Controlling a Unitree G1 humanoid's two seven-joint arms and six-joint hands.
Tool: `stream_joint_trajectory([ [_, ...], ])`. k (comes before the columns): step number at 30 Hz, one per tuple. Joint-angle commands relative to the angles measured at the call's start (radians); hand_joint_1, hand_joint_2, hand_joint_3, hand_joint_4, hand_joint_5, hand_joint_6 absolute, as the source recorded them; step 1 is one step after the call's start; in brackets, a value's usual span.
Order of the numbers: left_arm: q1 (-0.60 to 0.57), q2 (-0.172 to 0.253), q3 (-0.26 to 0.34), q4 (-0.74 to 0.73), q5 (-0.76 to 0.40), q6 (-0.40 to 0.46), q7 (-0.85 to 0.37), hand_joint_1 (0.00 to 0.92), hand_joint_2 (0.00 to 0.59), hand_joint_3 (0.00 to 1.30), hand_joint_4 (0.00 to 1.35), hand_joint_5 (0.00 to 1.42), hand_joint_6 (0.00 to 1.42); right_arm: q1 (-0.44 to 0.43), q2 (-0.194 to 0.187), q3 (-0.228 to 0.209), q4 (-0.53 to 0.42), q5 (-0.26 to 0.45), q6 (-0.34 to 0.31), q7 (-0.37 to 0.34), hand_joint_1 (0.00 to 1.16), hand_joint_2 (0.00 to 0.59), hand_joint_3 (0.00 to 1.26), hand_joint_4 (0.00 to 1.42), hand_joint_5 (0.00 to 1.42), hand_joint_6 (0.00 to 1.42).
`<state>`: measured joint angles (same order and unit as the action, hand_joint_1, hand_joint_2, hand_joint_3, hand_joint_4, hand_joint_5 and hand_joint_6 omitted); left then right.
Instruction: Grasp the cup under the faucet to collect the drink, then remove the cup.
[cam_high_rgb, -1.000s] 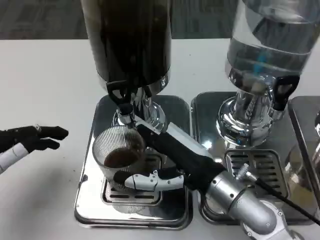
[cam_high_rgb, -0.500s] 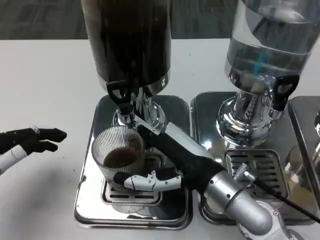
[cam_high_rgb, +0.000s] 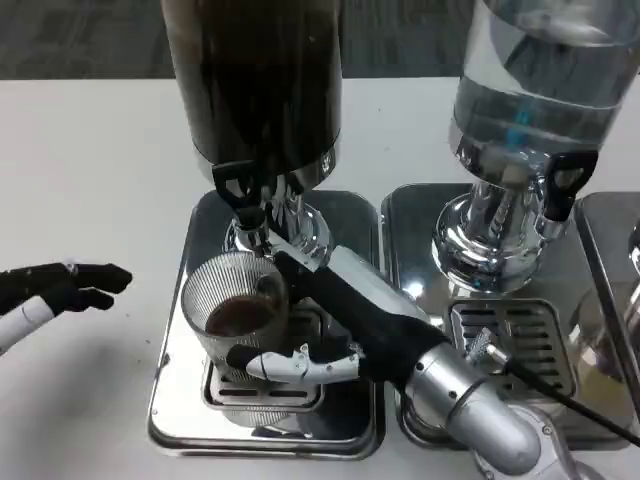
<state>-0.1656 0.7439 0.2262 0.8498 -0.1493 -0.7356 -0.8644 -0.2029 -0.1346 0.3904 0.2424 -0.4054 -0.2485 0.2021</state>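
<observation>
You see a ribbed clear plastic cup (cam_high_rgb: 236, 310) in your right hand (cam_high_rgb: 330, 330), over a glossy mirror-polished metal drip tray (cam_high_rgb: 180, 400), on a matt white counter (cam_high_rgb: 90, 180).

Counts on the table

Two dispensers stand side by side: one dark (cam_high_rgb: 255, 90), one clear (cam_high_rgb: 535, 85). Each has one black tap handle, so two handles (cam_high_rgb: 236, 182) (cam_high_rgb: 562, 180). Two steel bases with drip grilles sit under them (cam_high_rgb: 200, 400) (cam_high_rgb: 505, 335), and the edge of a third base (cam_high_rgb: 615, 260) shows at far right. One ribbed cup (cam_high_rgb: 235, 310). Two hands: left (cam_high_rgb: 60, 285), right (cam_high_rgb: 340, 330).
</observation>
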Motion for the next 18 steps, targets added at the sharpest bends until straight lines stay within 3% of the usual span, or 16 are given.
stream_joint_trajectory([
  [1,0.014,0.02,0.001,-0.014,0.0,0.001,0.004,0.0,0.106,0.33,0.25,0.27,0.21,0.015,-0.004,0.015,-0.019,-0.028,0.021,-0.018,0.67,0.208,0.0,0.03,0.25,0.32],
  [9,0.019,0.022,0.001,-0.02,-0.002,0.004,0.004,0.0,0.101,0.33,0.25,0.27,0.21,0.023,-0.002,0.028,-0.039,-0.058,0.042,-0.035,0.69,0.204,0.06,0.09,0.31,0.41],
  [18,0.021,0.025,0.003,-0.025,-0.003,0.005,0.004,0.0,0.095,0.33,0.26,0.28,0.21,0.045,0.003,0.045,-0.063,-0.132,0.024,-0.138,0.72,0.213,0.18,0.23,0.45,0.6],
])
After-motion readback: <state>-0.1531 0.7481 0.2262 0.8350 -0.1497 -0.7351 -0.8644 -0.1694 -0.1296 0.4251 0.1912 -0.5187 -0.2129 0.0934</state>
